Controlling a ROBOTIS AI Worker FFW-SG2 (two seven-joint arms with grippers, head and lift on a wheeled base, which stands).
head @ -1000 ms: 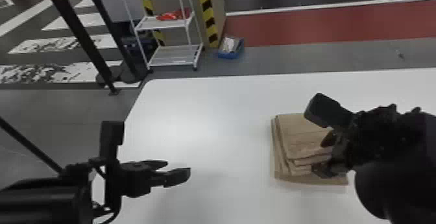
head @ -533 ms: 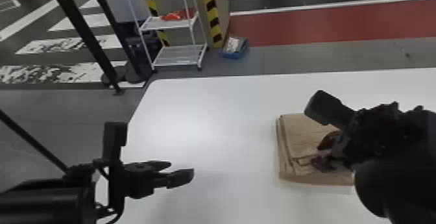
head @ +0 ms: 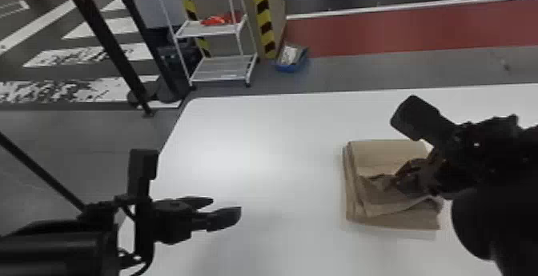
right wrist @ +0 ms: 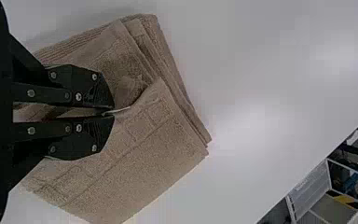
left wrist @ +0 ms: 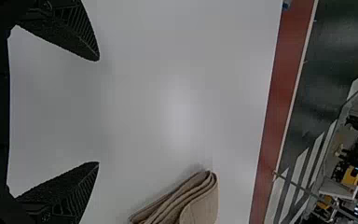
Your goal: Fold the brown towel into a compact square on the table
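The brown towel (head: pixel 384 155) lies on the white table (head: pixel 248 135) as a layered, roughly square stack, its top layer rumpled and partly raised. Over its right part is my right gripper (head: pixel 394 181). In the right wrist view the right gripper (right wrist: pixel 113 113) is shut on a pinched edge of the towel (right wrist: pixel 135 154)'s top layer. My left gripper (head: pixel 226 210) is held above the table left of the towel, apart from it. Its fingers are spread in the left wrist view, where the left gripper (left wrist: pixel 98 111) stands open with bare table between; the towel (left wrist: pixel 200 205) is off to one side.
Beyond the table's far edge stand a white wire shelf (head: pixel 224 69) with a red item on it, a blue bin (head: pixel 291 59) on the floor, and black posts (head: pixel 116 51) at the left.
The right gripper has shifted slightly on the towel and now holds a bit of its top layer, which is more rumpled than before. The left arm has hardly moved.
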